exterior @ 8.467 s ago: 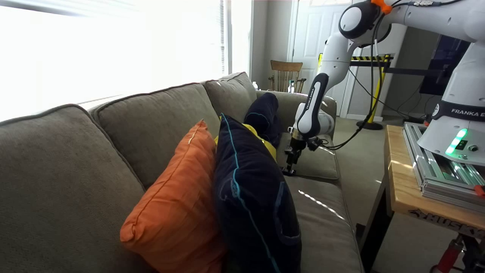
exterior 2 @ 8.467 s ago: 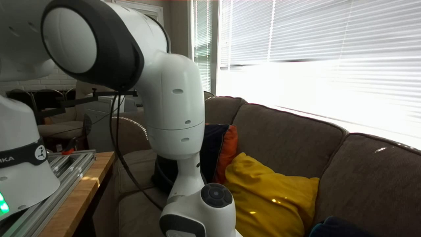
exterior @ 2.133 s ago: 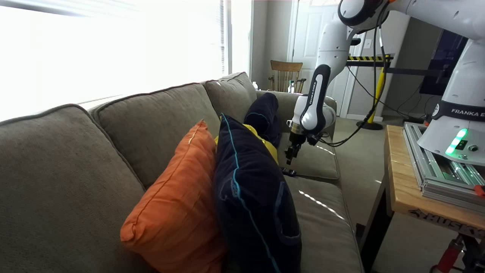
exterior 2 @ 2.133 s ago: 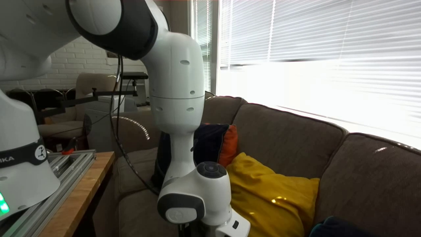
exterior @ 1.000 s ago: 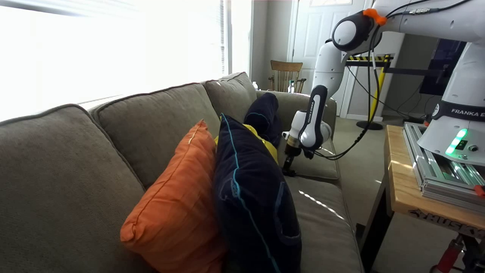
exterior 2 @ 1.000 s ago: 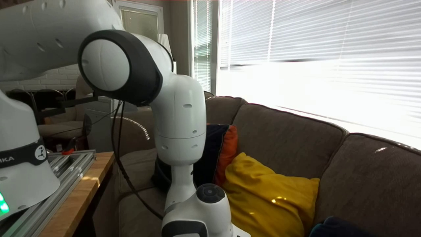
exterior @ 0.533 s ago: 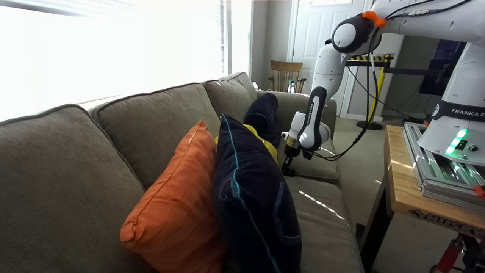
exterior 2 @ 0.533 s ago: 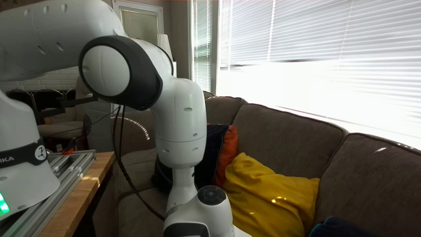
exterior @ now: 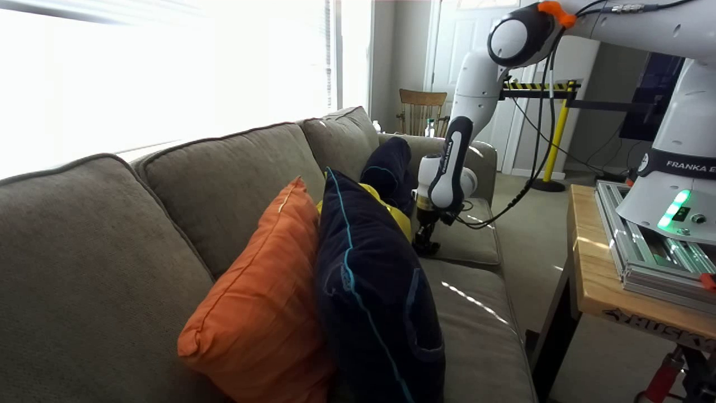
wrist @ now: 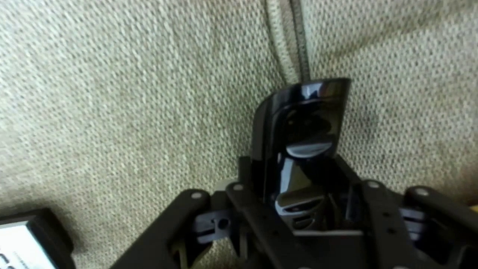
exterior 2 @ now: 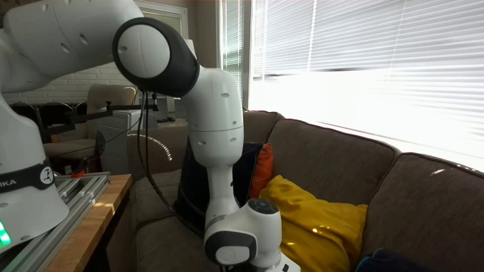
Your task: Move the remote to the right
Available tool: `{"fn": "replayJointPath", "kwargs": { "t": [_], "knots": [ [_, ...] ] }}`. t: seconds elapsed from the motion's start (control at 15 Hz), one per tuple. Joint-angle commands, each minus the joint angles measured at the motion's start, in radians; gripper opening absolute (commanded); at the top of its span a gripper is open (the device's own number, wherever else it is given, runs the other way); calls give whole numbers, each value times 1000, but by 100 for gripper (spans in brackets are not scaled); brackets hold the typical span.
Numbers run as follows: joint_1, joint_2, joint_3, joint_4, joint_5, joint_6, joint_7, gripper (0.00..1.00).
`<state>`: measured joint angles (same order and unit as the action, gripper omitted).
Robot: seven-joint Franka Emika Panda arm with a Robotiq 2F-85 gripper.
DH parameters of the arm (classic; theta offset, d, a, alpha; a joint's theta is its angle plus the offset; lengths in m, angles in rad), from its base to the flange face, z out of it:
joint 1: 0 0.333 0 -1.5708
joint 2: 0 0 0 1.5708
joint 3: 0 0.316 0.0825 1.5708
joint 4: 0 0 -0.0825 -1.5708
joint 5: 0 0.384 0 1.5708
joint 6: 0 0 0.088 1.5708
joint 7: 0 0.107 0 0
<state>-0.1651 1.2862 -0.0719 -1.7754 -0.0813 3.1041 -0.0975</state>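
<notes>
Tool (wrist: 294, 171) clamped across the glossy black remote (wrist: 304, 134), one end jutting ahead of its grip. Probably light, stiff, slick-shelled, hard to crush; best held by the long sides, near mid-length, against pivoting.

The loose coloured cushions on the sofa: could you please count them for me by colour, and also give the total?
Orange cushion: 1
Yellow cushion: 1
Navy: 2 (first navy cushion, beside the orange one; second navy cushion, past the yellow one)
Total: 4 cushions in view
</notes>
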Motion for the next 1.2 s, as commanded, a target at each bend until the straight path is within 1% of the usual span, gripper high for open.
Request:
{"fn": "replayJointPath", "kwargs": {
  "t": [0.0,0.13,0.27,0.4,0.67,0.8,0.93,1.0,1.13],
  "knots": [
    [93,-96,-98,-31,45,-217,89,27],
    [129,-131,-141,-29,32,-358,122,27],
    [137,-170,-159,-33,12,-500,128,27],
    [132,-214,-163,-39,0,-630,118,27],
    [112,-281,-155,-35,-10,-820,111,27],
    [98,-309,-145,-26,5,-916,119,27],
    [85,-324,-138,-13,23,-984,144,27],
    [77,-323,-137,-5,44,-1004,179,27],
    [44,-320,-121,2,98,-980,229,27]
  ]
}}
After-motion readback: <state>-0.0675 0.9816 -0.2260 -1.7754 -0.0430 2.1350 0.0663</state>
